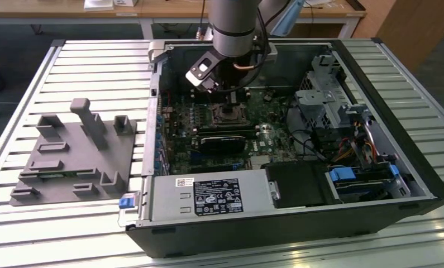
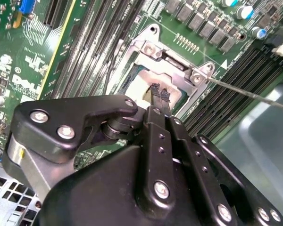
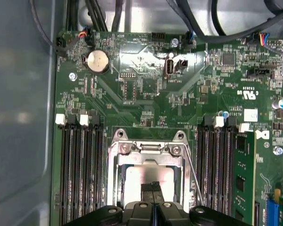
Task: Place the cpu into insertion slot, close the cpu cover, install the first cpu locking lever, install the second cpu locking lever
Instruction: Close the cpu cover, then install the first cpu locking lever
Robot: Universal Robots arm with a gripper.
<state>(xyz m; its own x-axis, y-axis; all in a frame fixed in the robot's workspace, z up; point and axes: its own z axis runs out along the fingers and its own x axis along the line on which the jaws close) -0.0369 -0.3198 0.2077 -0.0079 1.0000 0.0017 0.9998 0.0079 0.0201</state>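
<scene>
Silver-grey cpu (image 3: 137, 175) lay within the cpu cover (image 3: 148, 158) window; the gripper (image 2: 160, 93), fingers together, hung over it, locking lever (image 2: 245, 94) alongside.

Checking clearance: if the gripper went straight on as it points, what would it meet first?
Probably the cpu, its silver top showing through the cpu cover window; the gripper aims right at it, gap unclear.

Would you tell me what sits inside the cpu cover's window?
The silver-grey cpu shows within the cpu cover; the gripper hides part of it, and whatever lies beneath is covered.
</scene>
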